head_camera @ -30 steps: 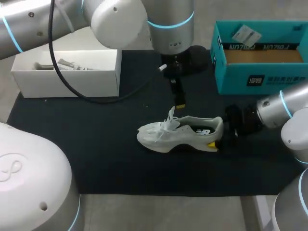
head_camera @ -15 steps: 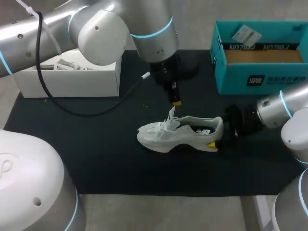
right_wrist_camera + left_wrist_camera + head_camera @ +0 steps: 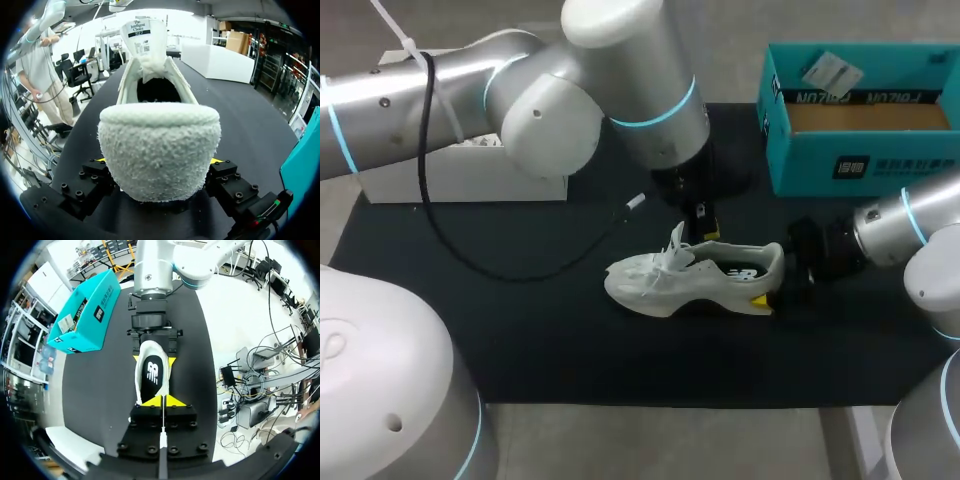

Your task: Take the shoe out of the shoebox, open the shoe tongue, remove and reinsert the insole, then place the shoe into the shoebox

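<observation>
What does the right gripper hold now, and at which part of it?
The shoe, by its heel: the right gripper clamps it, one finger on each side.

Bright, even light from overhead is falling on the dark table (image 3: 520,340), casting only a soft shadow beneath the white shoe (image 3: 670,280) and glinting off the glossy left arm (image 3: 550,100).
</observation>
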Action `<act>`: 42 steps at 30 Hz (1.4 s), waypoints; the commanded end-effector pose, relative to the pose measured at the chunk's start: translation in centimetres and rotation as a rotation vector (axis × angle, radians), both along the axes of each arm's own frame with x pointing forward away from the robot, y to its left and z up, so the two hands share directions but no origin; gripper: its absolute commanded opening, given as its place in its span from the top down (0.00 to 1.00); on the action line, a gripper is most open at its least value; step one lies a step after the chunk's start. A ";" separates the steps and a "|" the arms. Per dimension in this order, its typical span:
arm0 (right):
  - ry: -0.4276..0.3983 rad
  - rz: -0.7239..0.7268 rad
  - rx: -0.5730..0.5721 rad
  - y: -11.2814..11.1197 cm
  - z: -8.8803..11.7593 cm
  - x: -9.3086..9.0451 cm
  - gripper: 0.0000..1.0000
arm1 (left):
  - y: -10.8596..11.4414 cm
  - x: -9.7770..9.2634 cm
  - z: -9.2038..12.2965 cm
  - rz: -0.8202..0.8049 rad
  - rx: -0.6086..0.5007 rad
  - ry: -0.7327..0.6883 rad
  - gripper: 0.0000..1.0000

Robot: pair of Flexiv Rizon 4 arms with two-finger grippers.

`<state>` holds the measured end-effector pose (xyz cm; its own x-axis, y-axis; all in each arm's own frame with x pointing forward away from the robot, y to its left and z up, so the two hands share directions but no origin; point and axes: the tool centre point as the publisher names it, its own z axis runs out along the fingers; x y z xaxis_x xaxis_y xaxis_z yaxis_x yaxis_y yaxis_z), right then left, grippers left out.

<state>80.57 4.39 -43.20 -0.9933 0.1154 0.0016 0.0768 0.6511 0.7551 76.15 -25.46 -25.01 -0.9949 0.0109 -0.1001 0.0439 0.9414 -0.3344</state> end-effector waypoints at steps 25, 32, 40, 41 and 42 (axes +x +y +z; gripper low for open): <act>-0.001 -0.002 -0.003 0.0 -0.2 0.0 1.00 | -4.2 4.3 -10.8 -0.056 0.088 -0.101 1.00; -0.001 -0.002 -0.003 0.0 -0.2 0.0 1.00 | -4.9 5.2 -12.2 -0.064 0.105 -0.102 1.00; -0.001 -0.002 -0.003 0.0 -0.2 0.0 1.00 | -5.1 4.5 -13.7 -0.119 0.113 -0.038 1.00; -0.001 -0.002 -0.003 0.0 -0.2 0.0 1.00 | -5.1 4.3 -13.8 -0.127 0.118 -0.042 1.00; -0.001 -0.002 -0.003 0.0 -0.2 0.0 1.00 | -5.0 4.1 -13.9 -0.137 0.121 -0.034 1.00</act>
